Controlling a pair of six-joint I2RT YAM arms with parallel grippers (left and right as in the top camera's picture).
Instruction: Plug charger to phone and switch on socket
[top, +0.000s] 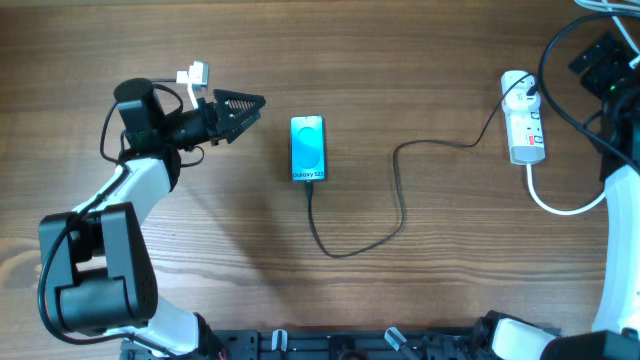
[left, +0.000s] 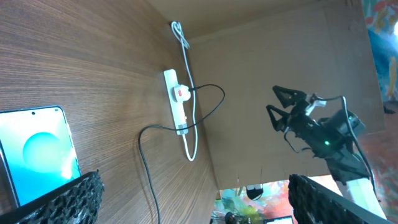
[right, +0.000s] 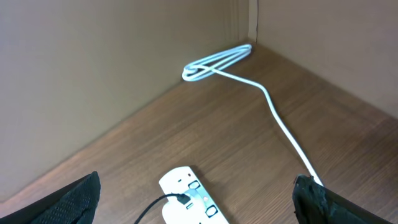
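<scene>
The phone (top: 307, 148) lies flat mid-table, its blue-turquoise screen up; it also shows in the left wrist view (left: 38, 151). The thin black charger cable (top: 397, 190) meets the phone's near short end, loops right and ends in a black plug (right: 184, 198) seated in the white socket strip (top: 523, 130). The strip also shows in the right wrist view (right: 186, 186) and the left wrist view (left: 176, 102). My left gripper (top: 242, 106) is open and empty, left of the phone and apart from it. My right gripper (right: 196, 182) is open and empty, above the strip's far end.
The socket's thick white cable (top: 560, 205) curves off to the right and ends in a coil (right: 217, 61) by the back corner. A brown cardboard wall (right: 112, 68) closes the back and right of the table. The right arm (left: 323, 134) hangs over the far right.
</scene>
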